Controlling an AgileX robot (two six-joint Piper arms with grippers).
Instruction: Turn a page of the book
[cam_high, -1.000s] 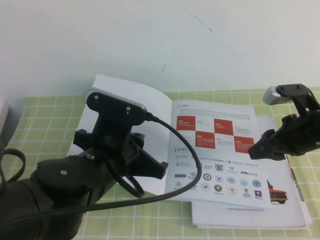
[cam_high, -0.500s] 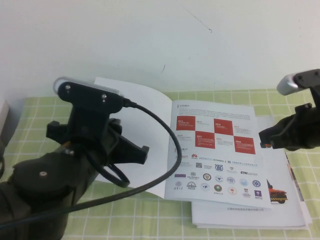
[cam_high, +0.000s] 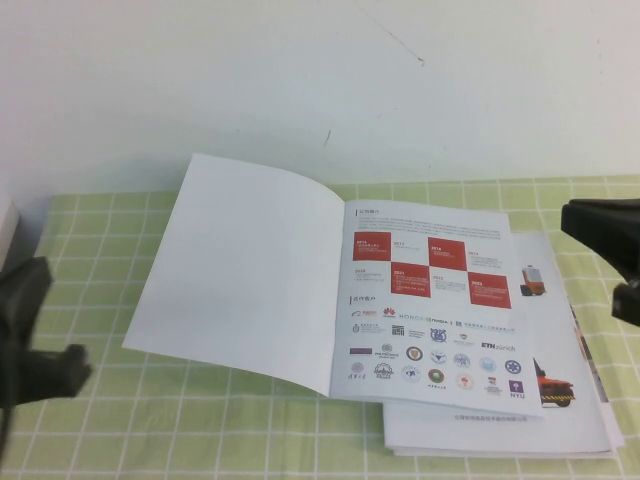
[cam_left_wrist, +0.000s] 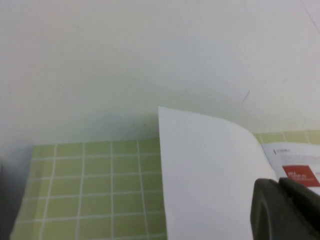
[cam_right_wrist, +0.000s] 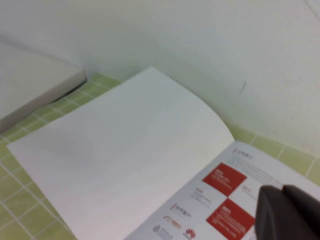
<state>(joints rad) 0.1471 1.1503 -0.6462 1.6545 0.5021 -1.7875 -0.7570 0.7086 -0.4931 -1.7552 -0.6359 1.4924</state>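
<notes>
The book (cam_high: 430, 300) lies open on the green checked mat. Its right side shows red squares and logos. The page (cam_high: 250, 270), the cover leaf, lies turned over to the left with its plain white side up, its far edge slightly raised. It also shows in the left wrist view (cam_left_wrist: 210, 170) and the right wrist view (cam_right_wrist: 120, 150). My left gripper (cam_high: 45, 340) is at the left edge, clear of the page, shut and empty (cam_left_wrist: 280, 187). My right gripper (cam_high: 612, 240) is at the right edge, off the book, shut and empty (cam_right_wrist: 282, 192).
A second brochure with an orange vehicle picture (cam_high: 555, 385) lies under the book at the front right. The green checked mat (cam_high: 100, 230) covers the table up to the white wall. A flat white box (cam_right_wrist: 30, 80) sits at the far left.
Both arms have drawn back. The left arm has pulled away from over the page to the left edge. The right gripper has moved right, off the book. The page stays turned.
</notes>
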